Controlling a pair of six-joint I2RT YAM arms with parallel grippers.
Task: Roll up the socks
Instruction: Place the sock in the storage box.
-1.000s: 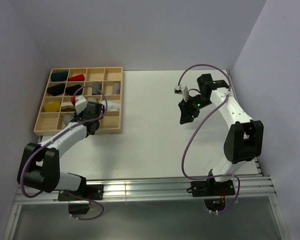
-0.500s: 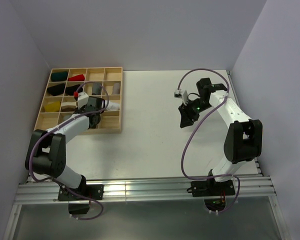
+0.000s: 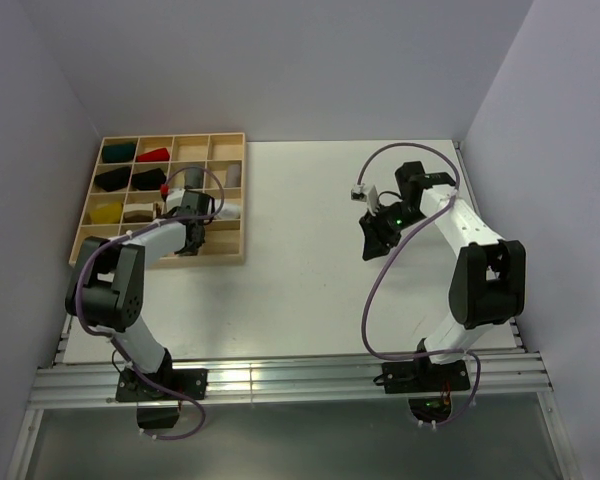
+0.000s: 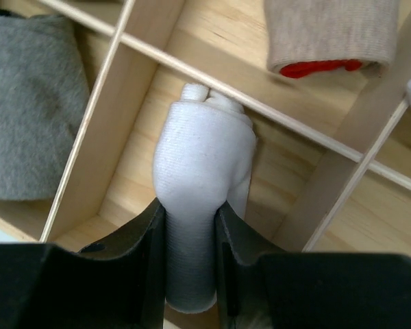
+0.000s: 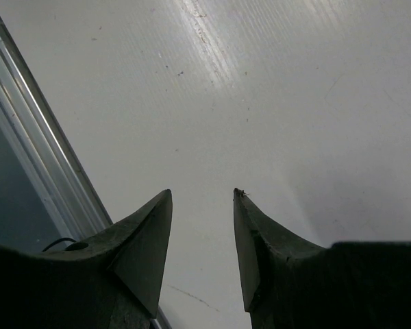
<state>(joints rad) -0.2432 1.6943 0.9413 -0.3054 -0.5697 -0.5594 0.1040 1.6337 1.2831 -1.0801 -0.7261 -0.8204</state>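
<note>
The white sock (image 4: 202, 154), rolled into a short bundle, lies in a compartment of the wooden tray (image 4: 298, 127). My left gripper (image 4: 190, 205) is shut on it, one finger on each side. In the top view my left gripper (image 3: 190, 240) hangs over the tray's near row and hides the sock. The grey sock (image 4: 27, 103) lies bundled in the compartment to the left; no stripes show. My right gripper (image 3: 370, 243) is open and empty above the bare table, as the right wrist view (image 5: 203, 192) also shows.
The tray (image 3: 160, 262) sits at the table's left and holds several cloth bundles: black (image 3: 110, 178), red (image 3: 153, 155), green (image 3: 120, 152), yellow (image 3: 105, 213), white (image 3: 226, 210) and a beige one with red inside (image 4: 329, 31). A metal rail (image 5: 27, 137) runs left of my right gripper.
My left arm's elbow has swung up toward the tray and its wrist has shifted a little farther over it. My right gripper has barely moved.
</note>
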